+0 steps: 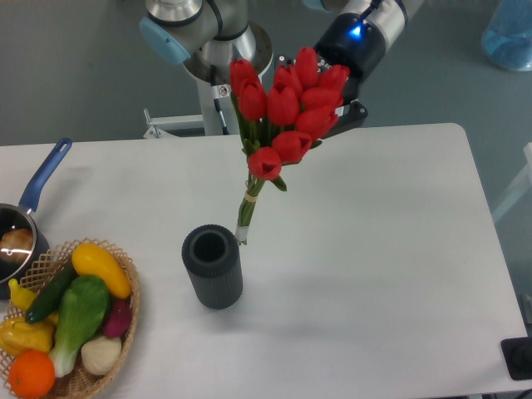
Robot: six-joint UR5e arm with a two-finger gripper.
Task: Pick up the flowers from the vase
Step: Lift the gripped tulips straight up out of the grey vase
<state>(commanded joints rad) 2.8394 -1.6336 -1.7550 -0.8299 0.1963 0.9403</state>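
One white rectangular table (374, 249) carries the whole scene, and the grey UR5e arm (199, 33) rises from its pedestal behind the far edge. Next in size, the bunch of red tulips with green leaves and pale-banded stems (287, 116) hangs in the air, entirely out of the vase, its cut stem ends level with and just right of the vase mouth. The bunch's long axis tilts: heads up and to the right, stems down and to the left. The black two-finger gripper (337, 112) sits behind the flower heads at upper right, below a wrist showing a blue light; most of its jaw area is hidden by the blooms, so whether it clamps the bunch cannot be read directly, though the bunch hanging unsupported suggests a grip near the heads. At lower left stands a wicker basket of colourful vegetables (116, 266), and beside it a blue-handled saucepan (41, 179) at the table's left edge. Smallest, the short dark grey ribbed cylindrical vase (213, 268) stands upright, its round mouth showing no stems. Judged from this, the lift looks essentially complete; any further move need only carry the stems clear of the rim.
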